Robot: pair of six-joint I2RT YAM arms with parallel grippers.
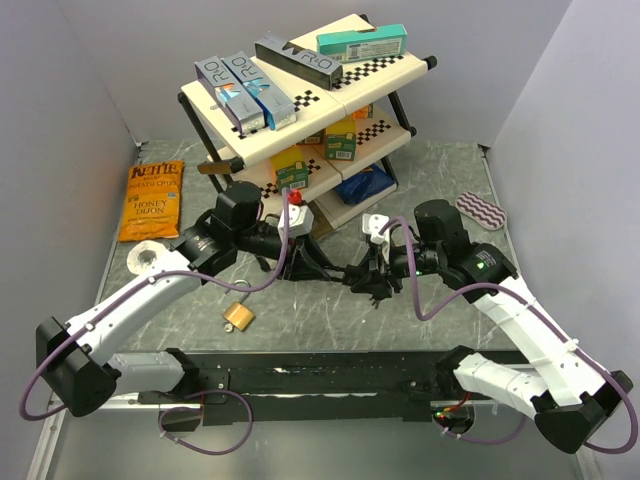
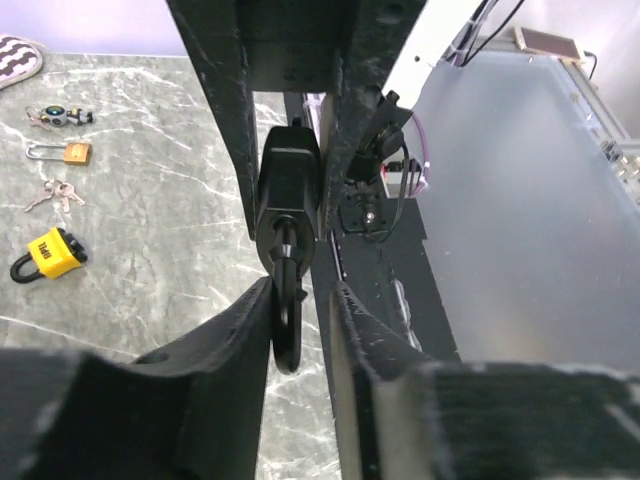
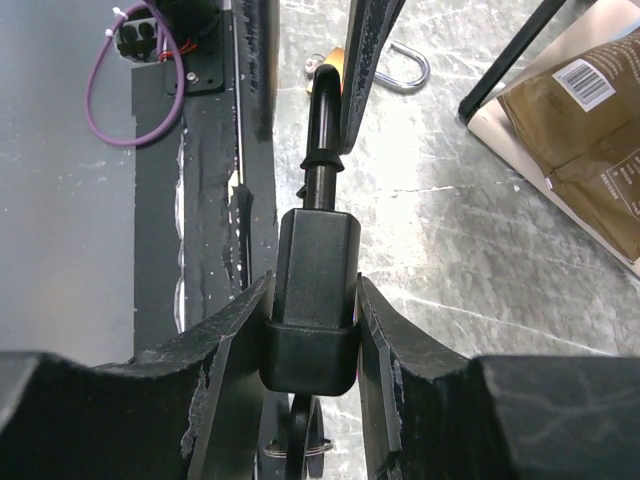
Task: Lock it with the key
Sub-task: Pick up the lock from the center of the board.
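A black padlock [image 3: 316, 290] hangs between my two grippers over the middle of the table [image 1: 330, 310]. My right gripper [image 3: 312, 285] is shut on its body, with a key and ring [image 3: 300, 452] sticking out of the underside. The shackle [image 2: 285, 325] points at my left gripper [image 2: 300, 290] and lies between its fingers. It touches one finger [image 2: 245, 320], and a gap shows to the other. In the top view the left gripper [image 1: 318, 268] and the right gripper [image 1: 366, 276] meet tip to tip.
A brass padlock [image 1: 238, 316] lies on the table in front of the left arm. A yellow padlock [image 2: 50, 255], another brass padlock [image 2: 62, 152] and loose keys [image 2: 50, 192] lie to the right. A shelf rack [image 1: 300, 100] with boxes stands behind, with a chips bag [image 1: 152, 200] and a tape roll [image 1: 148, 258] to its left.
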